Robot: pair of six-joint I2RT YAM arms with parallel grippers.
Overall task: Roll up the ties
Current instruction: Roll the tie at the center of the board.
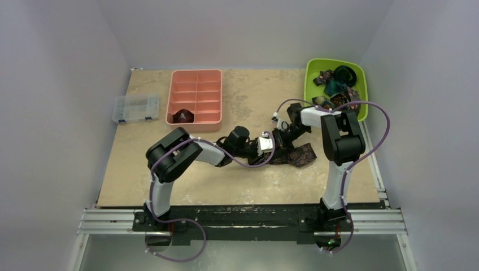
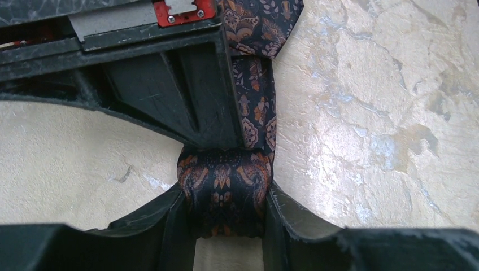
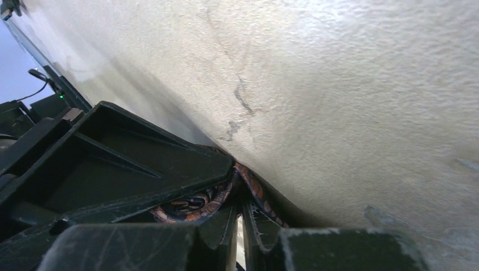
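Note:
A dark brown-maroon patterned tie [image 1: 299, 153] lies right of the table's middle. In the left wrist view its end is a small coil [image 2: 226, 189], and a flat strip [image 2: 257, 101] runs away from the coil. My left gripper [image 2: 229, 226] is shut on the coil, one finger on each side; it also shows in the top view [image 1: 265, 145]. My right gripper [image 1: 281, 137] is shut, its tips [image 3: 240, 217] pressed against the tie [image 3: 195, 204] beside the left gripper's finger [image 3: 130, 152]. A thin slit of light shows between the right fingers.
A pink compartment tray [image 1: 195, 96] at the back holds one rolled tie [image 1: 183, 116]. A green bin [image 1: 362, 90] at back right holds several ties. A clear plastic box [image 1: 134, 107] sits at far left. Purple cables loop around both arms.

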